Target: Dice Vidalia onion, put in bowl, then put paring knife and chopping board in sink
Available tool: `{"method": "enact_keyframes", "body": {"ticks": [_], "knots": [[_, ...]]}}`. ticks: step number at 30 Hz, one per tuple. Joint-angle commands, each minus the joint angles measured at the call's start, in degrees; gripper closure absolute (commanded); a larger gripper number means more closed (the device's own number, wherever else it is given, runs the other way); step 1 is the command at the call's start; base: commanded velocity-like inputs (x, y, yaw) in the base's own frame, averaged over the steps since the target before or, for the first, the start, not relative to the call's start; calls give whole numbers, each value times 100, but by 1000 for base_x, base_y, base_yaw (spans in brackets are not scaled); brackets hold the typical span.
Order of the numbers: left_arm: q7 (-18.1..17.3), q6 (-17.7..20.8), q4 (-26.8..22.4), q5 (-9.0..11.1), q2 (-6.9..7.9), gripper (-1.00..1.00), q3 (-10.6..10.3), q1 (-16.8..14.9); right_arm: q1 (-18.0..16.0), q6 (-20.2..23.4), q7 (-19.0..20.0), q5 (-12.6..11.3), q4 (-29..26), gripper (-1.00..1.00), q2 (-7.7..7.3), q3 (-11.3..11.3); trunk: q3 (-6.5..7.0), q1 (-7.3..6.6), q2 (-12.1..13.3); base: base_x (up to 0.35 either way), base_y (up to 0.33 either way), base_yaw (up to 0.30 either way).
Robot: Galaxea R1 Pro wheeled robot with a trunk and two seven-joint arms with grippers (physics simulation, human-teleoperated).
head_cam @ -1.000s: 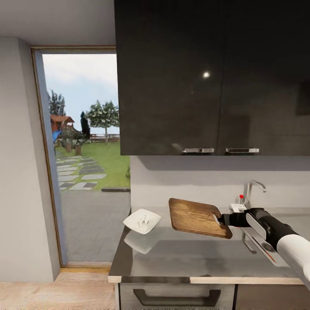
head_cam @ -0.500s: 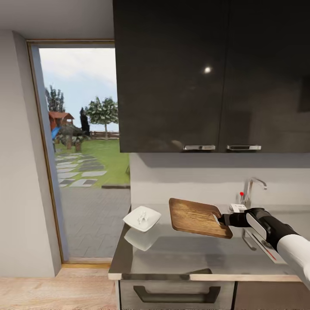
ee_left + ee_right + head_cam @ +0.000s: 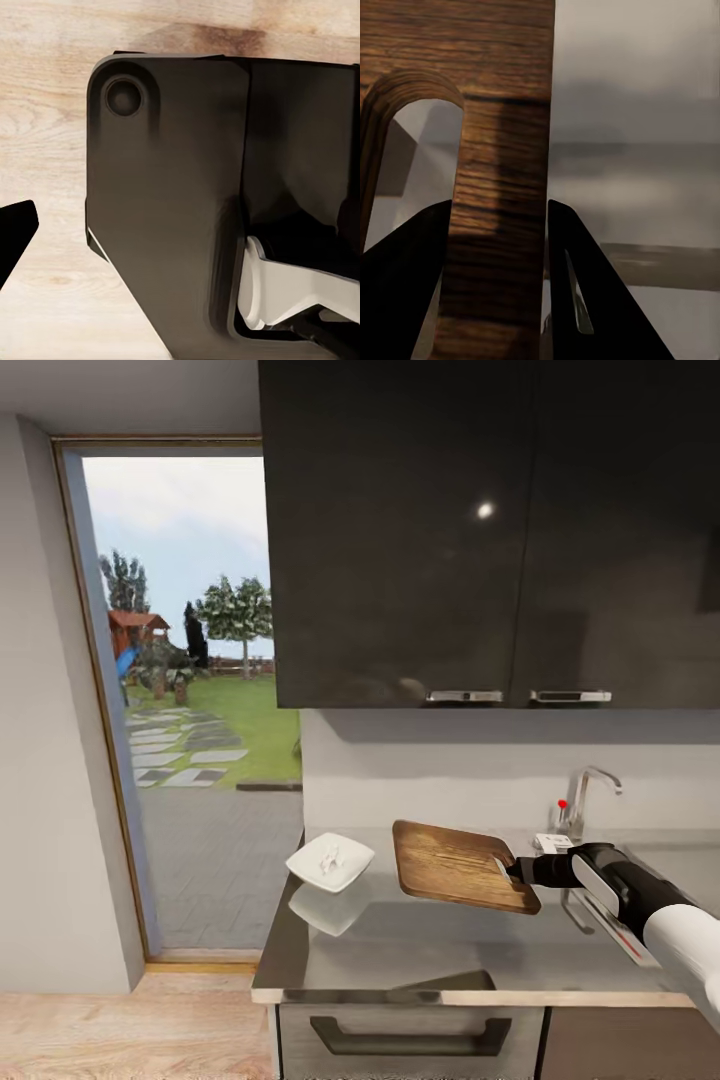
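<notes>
My right gripper (image 3: 512, 870) is shut on the handle end of the brown chopping board (image 3: 455, 863) and holds it level a little above the grey countertop (image 3: 420, 940). In the right wrist view both fingers clamp the board (image 3: 502, 112) beside its handle slot, at the right gripper (image 3: 499, 217). Left of the board the white bowl (image 3: 330, 863) stands on the countertop with small white bits of diced onion (image 3: 330, 854) in it. The sink's chrome tap (image 3: 588, 788) with a red knob rises behind my right arm, which hides most of the basin. The paring knife is out of view. One left fingertip (image 3: 15, 232) hangs over wooden floor.
Dark wall cabinets (image 3: 480, 540) hang above the counter. An open doorway (image 3: 190, 690) to a garden lies to the left. A drawer with a dark handle (image 3: 410, 1040) sits under the counter's front edge. My own dark base (image 3: 172, 195) is in the left wrist view.
The whole picture has shifted a little, so the camera has moved. The board stays in my right gripper but is slightly lower in the picture relative to the bowl.
</notes>
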Motion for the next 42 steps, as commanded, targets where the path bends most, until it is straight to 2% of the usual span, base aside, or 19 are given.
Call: {"method": "enact_keyframes", "body": {"ticks": [1,13,17,19,23,26,30,42], "knots": [[8,-33,12,49,-3,-100,-15,-3,-3,13,12,-6,-5,100,-5,22,-10,2,-4,0,0,0],[20,-33,12,49,20,-100,-13,-3,-3,13,12,-5,-5,100,-31,22,-121,2,-4,0,0,0],[45,-39,12,49,218,-100,-4,-1,-3,13,12,-5,-5,100,-32,22,-158,2,-4,0,0,0],[55,-41,18,55,405,-100,0,2,-3,13,12,-5,-5,100,-32,22,-177,2,-4,0,0,0],[62,-35,23,59,542,-100,2,101,-3,13,12,-5,-5,100,-32,22,-213,2,-4,0,0,0],[61,-25,26,64,538,-100,0,169,-3,13,12,-5,-5,100,-32,22,-241,2,-4,0,0,0],[61,-17,29,64,444,-100,-2,222,-3,13,12,-5,-5,100,-32,22,-278,2,-4,0,0,0],[59,-26,13,58,411,-100,2,234,-3,13,12,-5,-5,100,-40,22,-389,2,-4,0,0,0]]}}
